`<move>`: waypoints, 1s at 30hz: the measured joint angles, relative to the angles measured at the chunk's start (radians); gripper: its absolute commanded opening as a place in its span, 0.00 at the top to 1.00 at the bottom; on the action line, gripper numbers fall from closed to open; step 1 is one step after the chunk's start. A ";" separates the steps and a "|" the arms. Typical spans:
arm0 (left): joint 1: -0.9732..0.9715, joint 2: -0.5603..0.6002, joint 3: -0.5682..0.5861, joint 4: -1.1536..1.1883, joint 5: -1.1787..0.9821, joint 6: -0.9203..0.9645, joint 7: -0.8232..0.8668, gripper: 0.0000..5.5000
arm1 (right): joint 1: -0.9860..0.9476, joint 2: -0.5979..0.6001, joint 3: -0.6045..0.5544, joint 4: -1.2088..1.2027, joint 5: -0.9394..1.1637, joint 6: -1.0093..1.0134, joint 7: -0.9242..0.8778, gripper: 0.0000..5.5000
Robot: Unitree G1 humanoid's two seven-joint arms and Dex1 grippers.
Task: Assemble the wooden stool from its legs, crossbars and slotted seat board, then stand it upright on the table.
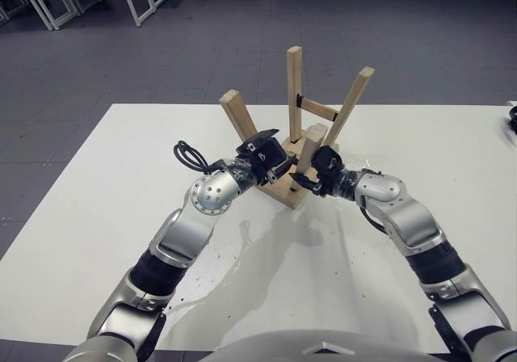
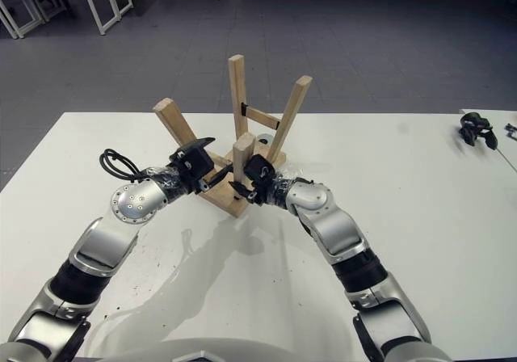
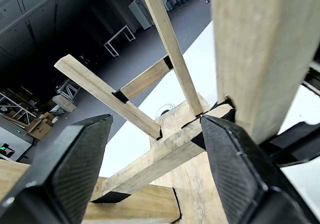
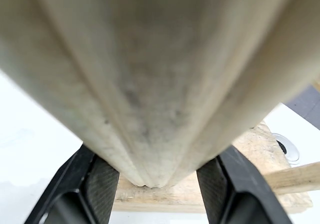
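stool point(image 1: 295, 128) upside down mid-tabletop point(image 1: 105, 184), seat board point(image 1: 291, 196) underneath | right tool point(image 2: 246, 186) clenched on near leg point(image 2: 244, 148) | left tool point(image 3: 155, 169) released beside crossbar point(image 3: 165, 156) | seat leg by pressing straight down, no twisting

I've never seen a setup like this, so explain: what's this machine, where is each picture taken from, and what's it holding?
It's a humanoid robot with two arms, each ending in a two-finger gripper. The two wide pictures come from cameras on its head, looking down over a white table. The two close-ups come from its wrists. On the table a wooden stool stands upside down, seat board down, legs up. The right gripper is clamped on the nearest leg. The left gripper is open, fingers either side of a crossbar.
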 measured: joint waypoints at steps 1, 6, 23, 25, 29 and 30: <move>0.000 -0.001 0.001 -0.002 0.004 0.001 0.000 0.41 | -0.005 -0.007 0.008 0.000 0.000 0.002 0.000 0.63; -0.021 -0.040 0.020 0.025 0.007 0.002 0.012 0.41 | -0.035 -0.027 0.033 0.011 0.000 0.002 0.004 0.63; 0.040 -0.140 0.298 -0.080 -0.064 -0.265 0.132 0.41 | 0.043 -0.046 -0.169 -0.327 0.140 0.371 -0.007 0.45; 0.111 -0.128 0.301 -0.120 -0.115 -0.267 0.082 0.41 | 0.061 -0.129 -0.216 -0.415 0.160 0.440 0.023 0.45; 0.177 -0.114 0.350 -0.214 -0.311 -0.221 -0.030 0.41 | 0.063 -0.245 -0.282 -0.420 0.155 0.473 0.060 0.45; 0.185 -0.109 0.358 -0.234 -0.382 -0.180 -0.061 0.41 | 0.044 -0.249 -0.283 -0.369 0.139 0.449 0.055 0.45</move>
